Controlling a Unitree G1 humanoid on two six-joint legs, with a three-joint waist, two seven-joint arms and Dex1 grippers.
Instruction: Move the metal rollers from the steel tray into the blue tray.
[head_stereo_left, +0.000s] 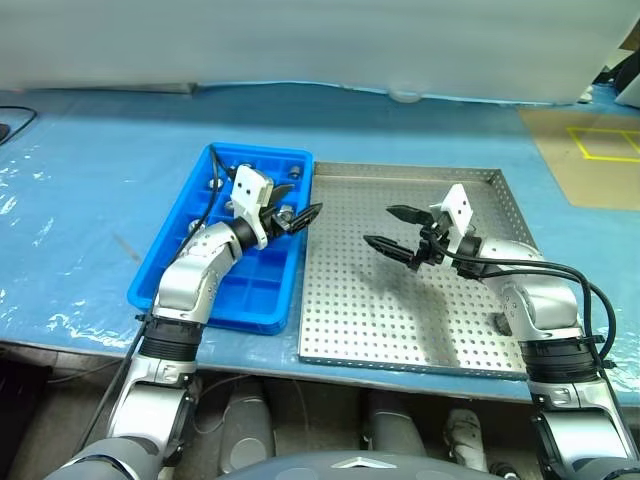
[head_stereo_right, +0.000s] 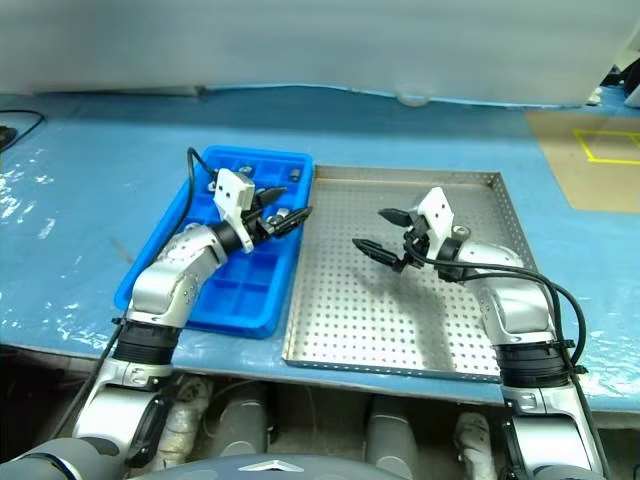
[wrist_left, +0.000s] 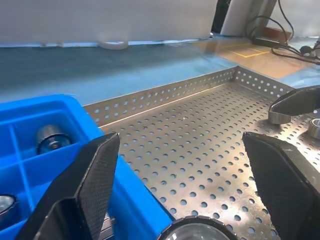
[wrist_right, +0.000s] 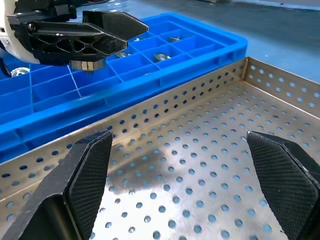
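The steel tray (head_stereo_left: 410, 300) sits on the bench, touching the blue tray (head_stereo_left: 235, 295) on its left. A few metal rollers (wrist_right: 162, 56) lie in the blue tray's far boxes. The left end effector (head_stereo_left: 300, 216) hangs over the blue tray's edge nearest the steel tray, fingers spread and empty. The right end effector (head_stereo_left: 392, 228) hangs over the steel tray, fingers spread wide, holding nothing.
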